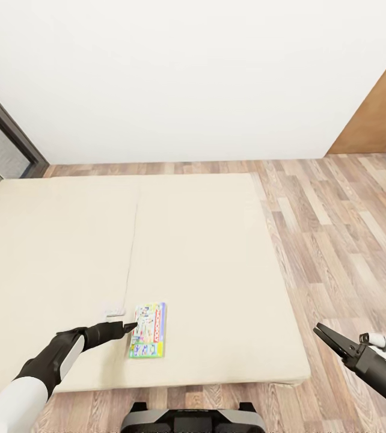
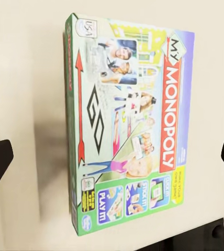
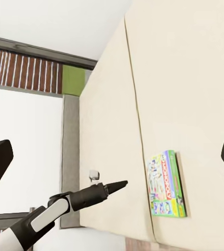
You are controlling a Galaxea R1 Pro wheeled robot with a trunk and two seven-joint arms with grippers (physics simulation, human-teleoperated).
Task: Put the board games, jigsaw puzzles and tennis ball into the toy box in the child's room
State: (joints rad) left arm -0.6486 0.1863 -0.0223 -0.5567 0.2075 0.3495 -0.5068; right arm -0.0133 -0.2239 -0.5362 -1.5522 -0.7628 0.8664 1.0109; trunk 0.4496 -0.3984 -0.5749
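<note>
While the left claw point(image 1: 130, 328) hovers spread at the Monopoly box's point(image 1: 148, 330) nine o'clock edge on the bed point(image 1: 217, 264), the light, stiff, likely slick carton looks best pinched across its narrow sides.

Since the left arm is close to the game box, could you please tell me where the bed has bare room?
The mattress is bare from the Monopoly box back to the wall-side edge and across to the floor-side edge. The only crowded spot is beside the box, where the left tool hangs.
</note>
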